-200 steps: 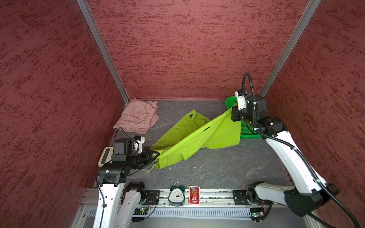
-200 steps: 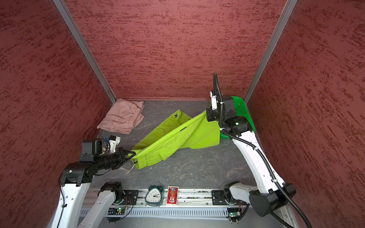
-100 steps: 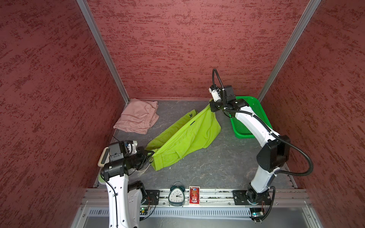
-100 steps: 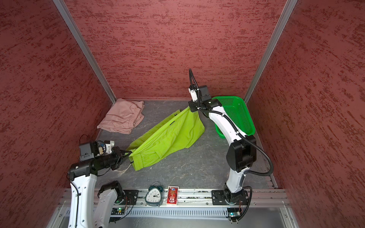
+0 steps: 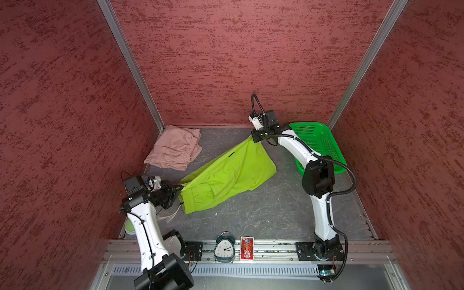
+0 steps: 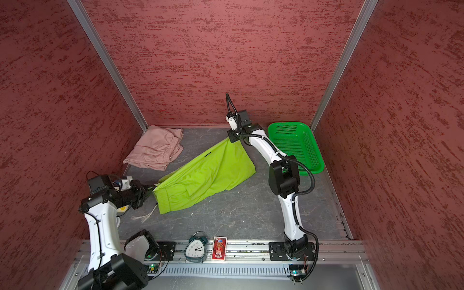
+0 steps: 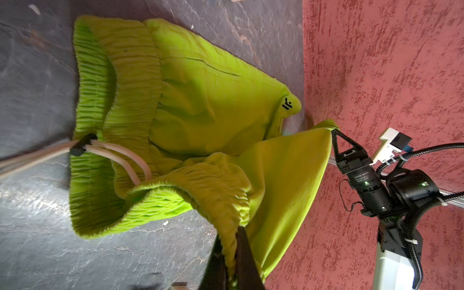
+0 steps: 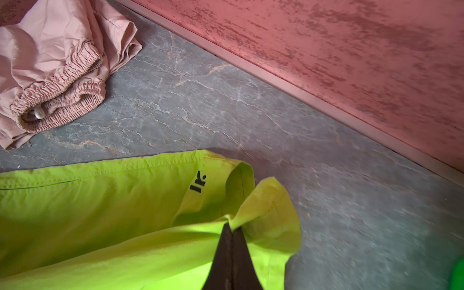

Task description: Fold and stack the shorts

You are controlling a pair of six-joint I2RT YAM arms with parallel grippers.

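Our left pincer [image 5: 180, 187] is clenched on the waistband of the thin lime green fabric shorts [image 5: 226, 175], and our right pincer [image 5: 251, 137] on a leg hem. The garment's long axis runs diagonally between them over the grey tabletop [image 5: 251, 216]. The dusty pink fabric shorts [image 5: 173, 149] lie back-left, nearer our left arm.
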